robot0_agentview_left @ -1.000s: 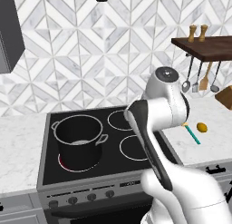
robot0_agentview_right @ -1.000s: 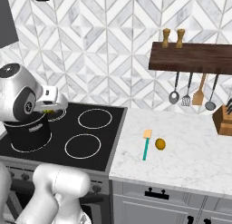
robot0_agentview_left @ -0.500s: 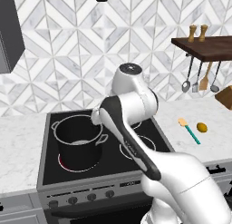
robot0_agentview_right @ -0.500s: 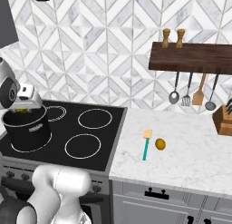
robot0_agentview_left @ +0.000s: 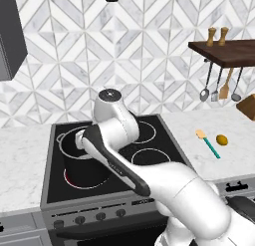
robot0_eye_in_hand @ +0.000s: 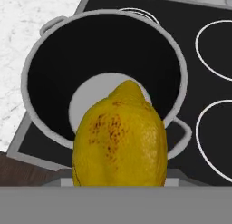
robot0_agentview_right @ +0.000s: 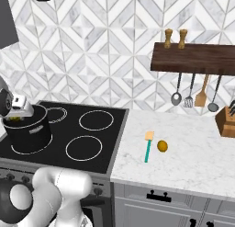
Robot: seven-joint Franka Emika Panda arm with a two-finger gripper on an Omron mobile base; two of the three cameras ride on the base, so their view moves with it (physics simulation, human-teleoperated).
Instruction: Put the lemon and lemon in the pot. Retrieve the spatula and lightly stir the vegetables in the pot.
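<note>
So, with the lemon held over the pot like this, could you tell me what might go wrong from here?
1. The held lemon hangs nearer the pot's near rim than its middle, so a release now might clip the rim and bounce onto the stove.
2. The second lemon lies very close to the spatula on the counter; reaching for either could knock the other, and the lemon may roll.
</note>
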